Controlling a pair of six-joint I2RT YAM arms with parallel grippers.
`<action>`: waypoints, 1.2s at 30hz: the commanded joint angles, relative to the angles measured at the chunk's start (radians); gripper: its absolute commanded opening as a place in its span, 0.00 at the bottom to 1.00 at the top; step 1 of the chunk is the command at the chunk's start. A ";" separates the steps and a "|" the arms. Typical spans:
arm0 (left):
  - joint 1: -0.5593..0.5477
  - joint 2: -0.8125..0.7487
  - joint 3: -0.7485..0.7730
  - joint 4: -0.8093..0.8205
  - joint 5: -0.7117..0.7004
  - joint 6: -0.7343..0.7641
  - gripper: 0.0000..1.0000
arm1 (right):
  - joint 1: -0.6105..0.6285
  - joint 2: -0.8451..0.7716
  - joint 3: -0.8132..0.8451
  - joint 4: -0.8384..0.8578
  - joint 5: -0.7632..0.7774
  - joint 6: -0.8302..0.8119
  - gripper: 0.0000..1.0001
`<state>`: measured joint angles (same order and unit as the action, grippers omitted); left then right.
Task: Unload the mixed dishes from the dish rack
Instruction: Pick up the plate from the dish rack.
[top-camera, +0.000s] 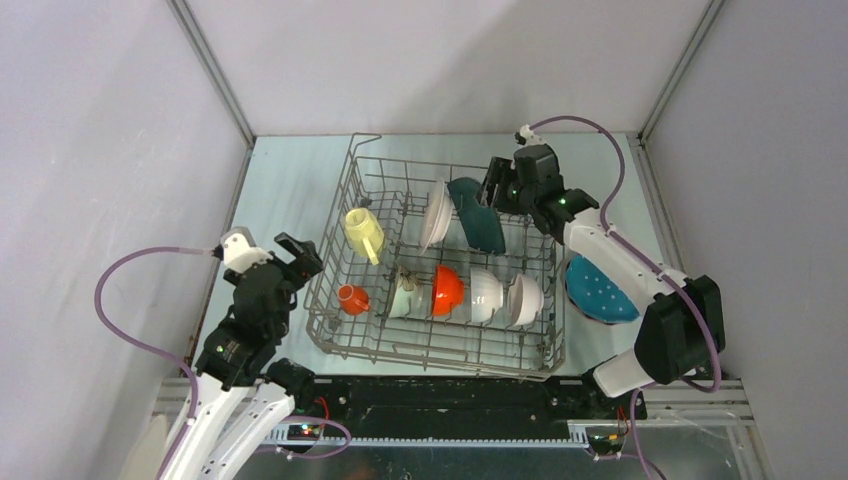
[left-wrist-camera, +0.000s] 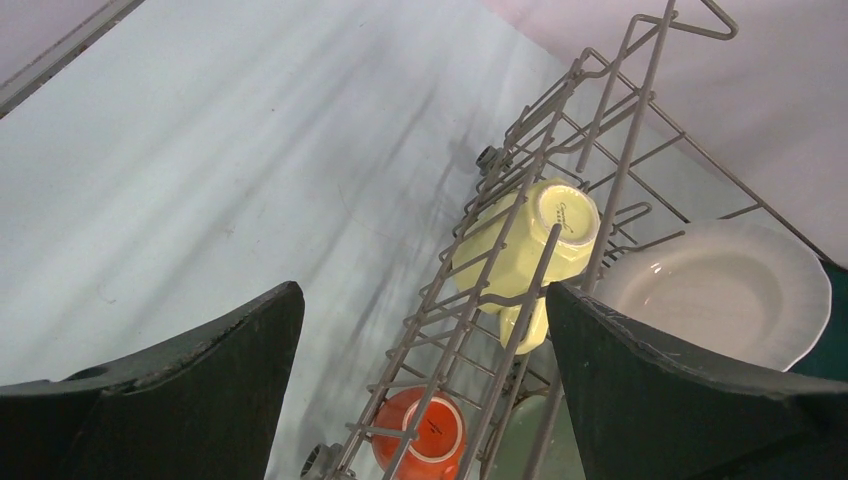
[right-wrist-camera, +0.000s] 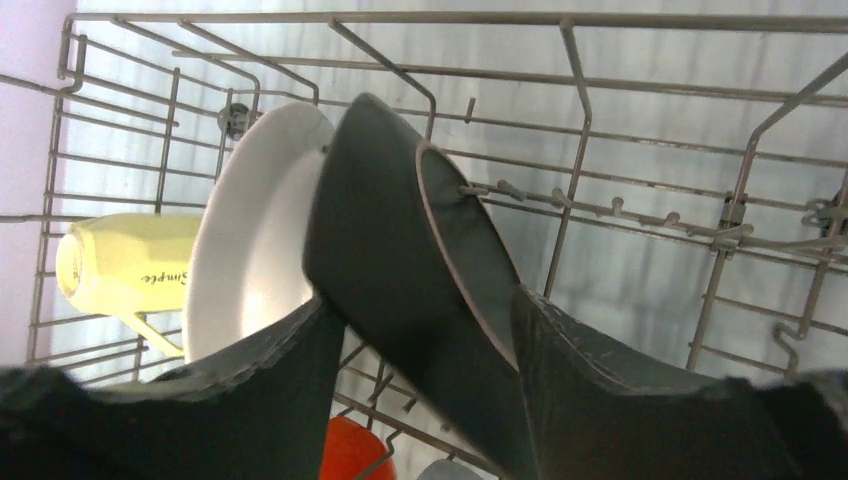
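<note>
1. Left jaws: spread wide, empty, above the tabletop (left-wrist-camera: 200, 150) just outside the dish rack's (top-camera: 440, 352) left wall.
2. Right jaws: at the dark teal plate (right-wrist-camera: 400, 250) upright in the rack's back row, beside a white plate (right-wrist-camera: 250, 230). Cannot tell whether they clamp it.
3. Blue dotted plate (top-camera: 600, 290): on the tabletop, right of the rack.

Yellow cup (right-wrist-camera: 130, 262) side reads "Simple".
</note>
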<state>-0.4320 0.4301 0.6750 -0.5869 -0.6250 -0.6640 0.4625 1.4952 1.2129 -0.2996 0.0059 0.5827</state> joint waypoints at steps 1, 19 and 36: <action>-0.004 -0.003 0.004 0.012 -0.030 -0.008 0.98 | 0.070 -0.005 0.119 -0.095 0.134 -0.085 0.66; -0.004 -0.014 0.000 0.005 -0.039 -0.010 0.98 | 0.206 0.146 0.189 -0.227 0.481 -0.381 0.53; -0.004 0.008 0.002 0.008 -0.051 -0.010 0.98 | 0.266 -0.076 0.109 0.087 0.576 -0.516 0.00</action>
<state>-0.4320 0.4274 0.6750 -0.5941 -0.6518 -0.6643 0.7231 1.5883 1.2869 -0.4473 0.5297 0.0860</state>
